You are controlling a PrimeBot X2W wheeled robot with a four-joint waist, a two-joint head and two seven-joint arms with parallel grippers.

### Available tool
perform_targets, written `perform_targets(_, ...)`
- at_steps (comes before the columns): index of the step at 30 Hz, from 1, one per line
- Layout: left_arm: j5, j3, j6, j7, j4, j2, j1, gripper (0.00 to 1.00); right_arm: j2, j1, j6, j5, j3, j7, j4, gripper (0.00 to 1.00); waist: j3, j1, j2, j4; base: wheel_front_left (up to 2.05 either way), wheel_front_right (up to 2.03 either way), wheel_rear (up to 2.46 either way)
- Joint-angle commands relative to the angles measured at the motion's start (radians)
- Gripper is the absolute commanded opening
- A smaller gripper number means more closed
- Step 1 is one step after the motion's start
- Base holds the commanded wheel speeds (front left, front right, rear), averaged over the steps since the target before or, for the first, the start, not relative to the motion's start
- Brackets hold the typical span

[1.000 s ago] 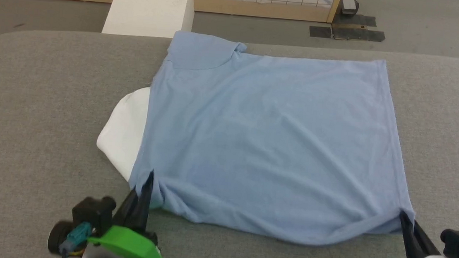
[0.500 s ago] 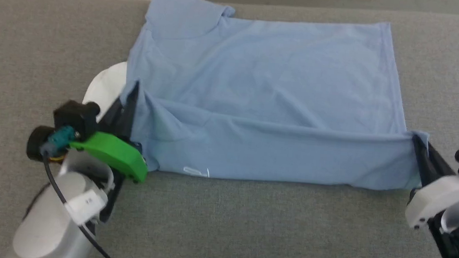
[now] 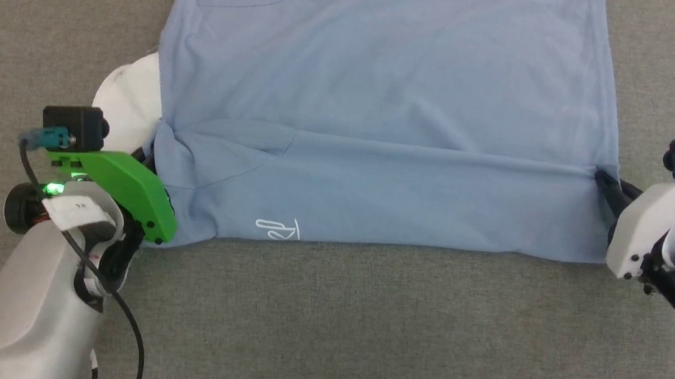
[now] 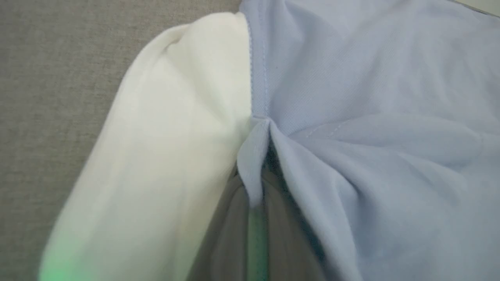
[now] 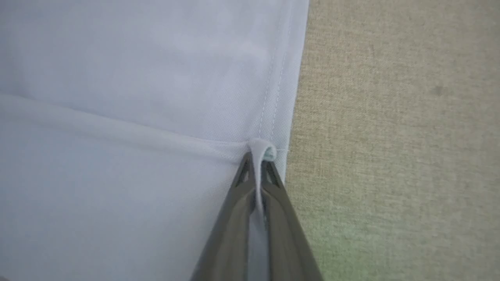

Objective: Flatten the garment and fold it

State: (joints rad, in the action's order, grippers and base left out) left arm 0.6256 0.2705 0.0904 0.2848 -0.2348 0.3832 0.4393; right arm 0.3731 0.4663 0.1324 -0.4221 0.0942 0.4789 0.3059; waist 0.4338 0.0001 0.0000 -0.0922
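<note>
Left end effector [image 4: 254,191], right end effector [image 5: 257,166] clamped on garment [image 3: 383,83], near edge folded over.

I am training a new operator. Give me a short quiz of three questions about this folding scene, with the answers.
1. True or false: the left gripper and the right gripper are each shut on the shirt.
2. The logo lies nearer which gripper? A) left B) right C) midway between both
3. Fill in: the white part of the shirt shows on the robot's ___ side.
Key: 1 true; 2 A; 3 left.
</note>
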Motion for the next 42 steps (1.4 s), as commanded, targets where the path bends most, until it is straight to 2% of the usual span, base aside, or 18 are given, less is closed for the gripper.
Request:
perform_targets(1, 0.02, 0.012, 0.013, 0.047, -0.026, -0.003, -0.029, 0.0, 0.006, 0.01, -0.002, -0.016, 0.008, 0.033, 0.017, 0.0, 0.002, -0.0001, 0.0, 0.006, 0.0, 0.0, 0.0)
perform_targets(2, 0.031, 0.007, 0.015, 0.055, -0.02, -0.006, -0.035, 0.19, 0.01, 0.015, -0.002, -0.027, 0.007, 0.059, 0.023, 0.0, -0.001, -0.0001, 0.0, 0.01, 0.0, 0.0, 0.0)
perform_targets(3, 0.035, -0.001, 0.019, 0.044, -0.011, -0.009, -0.037, 0.57, 0.013, 0.016, -0.002, -0.032, 0.003, 0.075, 0.026, 0.0, -0.005, -0.0001, 0.0, 0.013, 0.0, 0.0, 0.0)
perform_targets(4, 0.031, -0.009, 0.028, 0.016, 0.002, -0.013, -0.041, 1.0, 0.013, 0.015, -0.002, -0.037, -0.006, 0.083, 0.025, 0.41, -0.012, -0.0001, 0.0, 0.017, 0.0, 0.0, 0.0)
perform_targets(5, 0.025, -0.017, 0.035, -0.011, 0.012, -0.016, -0.045, 1.0, 0.01, 0.013, -0.002, -0.04, -0.016, 0.081, 0.021, 0.91, -0.019, -0.0001, 0.0, 0.019, 0.0, 0.0, 0.0)
perform_targets(6, 0.015, -0.025, 0.039, -0.051, 0.023, -0.018, -0.052, 1.0, 0.004, 0.008, -0.002, -0.041, -0.029, 0.066, 0.013, 1.0, -0.031, -0.0001, 0.0, 0.022, 0.0, 0.0, 0.0)
perform_targets(10, -0.023, -0.055, 0.059, -0.223, 0.072, -0.035, -0.101, 1.0, -0.028, -0.039, -0.002, -0.021, -0.089, -0.049, -0.028, 1.0, -0.081, -0.0001, 0.0, 0.03, 0.0, 0.0, 0.0)
perform_targets(15, -0.077, -0.081, 0.102, -0.426, 0.152, -0.064, -0.21, 1.0, -0.1, -0.141, -0.002, 0.044, -0.176, -0.28, -0.103, 1.0, -0.155, -0.0001, 0.0, 0.033, 0.0, 0.0, 0.0)
perform_targets(21, -0.108, -0.054, 0.109, -0.506, 0.208, -0.09, -0.337, 1.0, -0.203, -0.285, -0.002, 0.11, -0.227, -0.496, -0.188, 1.0, -0.21, -0.0001, 0.0, 0.024, 0.0, 0.0, 0.0)
perform_targets(27, -0.134, -0.008, 0.108, -0.499, 0.168, -0.089, -0.403, 1.0, -0.277, -0.38, -0.002, 0.156, -0.235, -0.62, -0.241, 1.0, -0.232, -0.0001, 0.0, 0.001, 0.0, 0.0, 0.0)
perform_targets(33, -0.111, -0.01, 0.132, -0.435, 0.092, -0.098, -0.391, 1.0, -0.306, -0.417, -0.002, 0.161, -0.223, -0.664, -0.25, 1.0, -0.241, -0.0001, 0.0, -0.029, 0.0, 0.0, 0.0)
perform_targets(42, -0.013, -0.084, 0.229, -0.249, -0.012, -0.12, -0.3, 1.0, -0.316, -0.413, -0.002, 0.166, -0.193, -0.661, -0.25, 1.0, -0.231, -0.0001, 0.0, -0.072, 0.0, 0.0, 0.0)
